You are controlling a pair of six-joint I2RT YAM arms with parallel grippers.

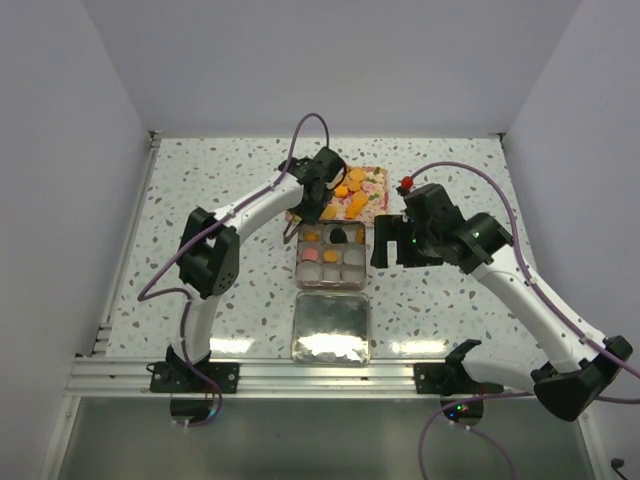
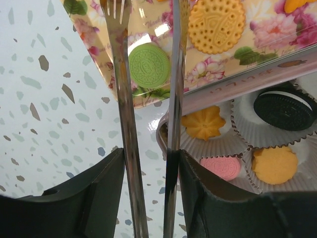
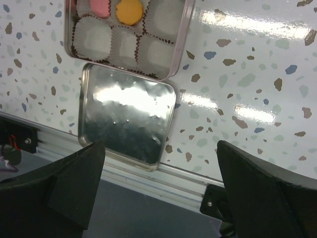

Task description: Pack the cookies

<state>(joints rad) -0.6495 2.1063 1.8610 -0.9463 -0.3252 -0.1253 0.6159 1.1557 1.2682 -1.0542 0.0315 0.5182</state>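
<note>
Steel tongs clamped in left end effector, tips straddling green cookie on floral tray; few cookies in paper cups of tin. Pick-up step, apparently: next, squeeze, lift, carry to empty cup. Right end effector spread wide, empty.

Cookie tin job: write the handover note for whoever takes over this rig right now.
Left gripper: fingers shut on metal tongs, whose tips straddle a round green cookie on the floral rectangular tray. I cannot tell if it is pinched.
Right gripper: open, hovering to the right of the cookie tin.
Done: the square tin holds an orange flower-shaped cookie, a black one, a pink one and a round orange one.
Left: the near row of white paper cups is empty, and more cookies lie on the tray.
</note>
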